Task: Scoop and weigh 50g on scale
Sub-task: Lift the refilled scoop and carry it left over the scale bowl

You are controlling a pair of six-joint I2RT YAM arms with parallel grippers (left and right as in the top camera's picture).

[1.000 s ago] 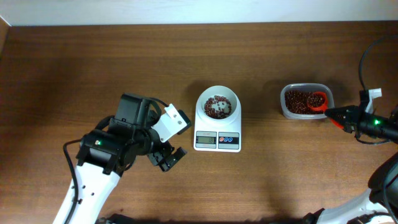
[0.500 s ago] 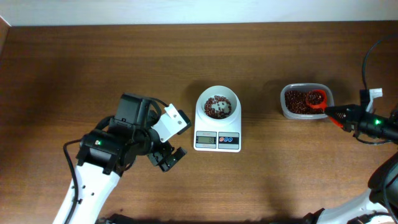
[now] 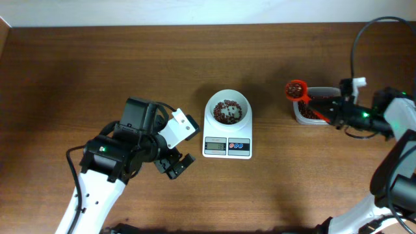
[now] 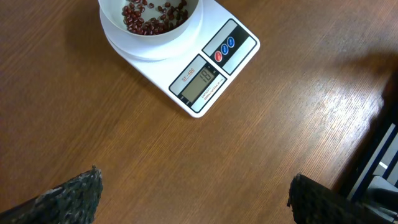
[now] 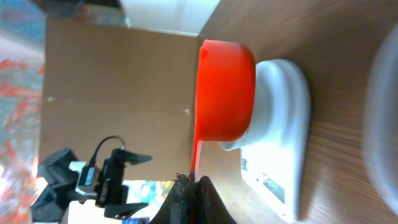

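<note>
1. My left gripper (image 4: 194, 185) hangs well above the table (image 4: 112, 143); its fingers (image 4: 69, 195) are spread wide apart, with nothing but bare wood between them.
2. Just ahead of those fingers stands the scale (image 4: 163, 70), flat on the wood; its grey display (image 4: 199, 83) faces me, though I cannot read the digits with any certainty; beside the display sit three small round buttons (image 4: 224, 48), one red and two blue.
3. On the far part of the scale is the round white bowl (image 4: 124, 34); beans (image 4: 152, 14) lie in a shallow layer on its bottom, with white showing among them.
4. My right gripper (image 5: 189, 186) is pinched tight on the thin handle of the orange scoop (image 5: 225, 90); the cup sticks out beyond my fingertips.
5. From overhead the scoop's cup is raised and filled with more beans; it sits just off the scale-side edge of the clear container (image 3: 300, 117), between that and the scale, and well apart from the bowl.
6. The container holds a dark heap of beans too; my right gripper reaches across above it.
7. Farthest along my right wrist's view, past the cup, the white scale shows side-on and blurred.
</note>
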